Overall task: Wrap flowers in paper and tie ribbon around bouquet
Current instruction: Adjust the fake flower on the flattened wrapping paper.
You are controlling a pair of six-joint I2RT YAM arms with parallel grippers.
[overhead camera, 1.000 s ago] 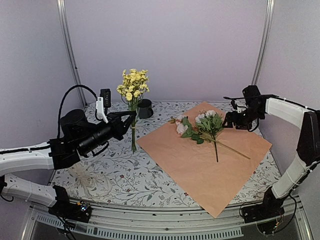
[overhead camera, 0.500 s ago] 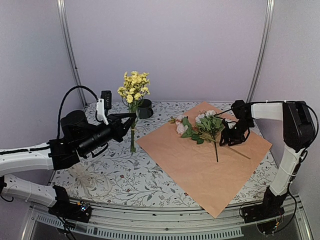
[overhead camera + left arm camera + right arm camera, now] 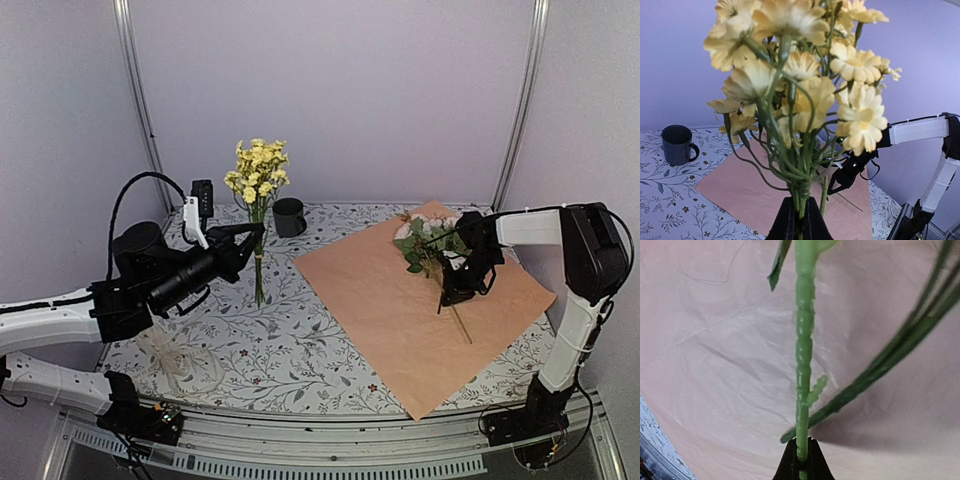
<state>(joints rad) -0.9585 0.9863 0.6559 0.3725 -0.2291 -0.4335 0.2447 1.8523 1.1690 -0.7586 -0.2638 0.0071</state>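
Item: bunch of pale white-pink roses with green leaves and thin green stems (image 3: 424, 245), lying on the far right part of the large peach-orange paper sheet (image 3: 390, 320). Right gripper (image 3: 447, 295) was pinched tight on one stem.
Handling, as judged: move it low and slowly so the sheet does not ruck, and settle the stems along the diagonal.
Axis: heads far, cut ends near-right.
Alongside: bunch of tiny yellow blossoms (image 3: 255, 172), upright, heads up, clamped by its stems in the left gripper (image 3: 254, 243), well left of the paper.
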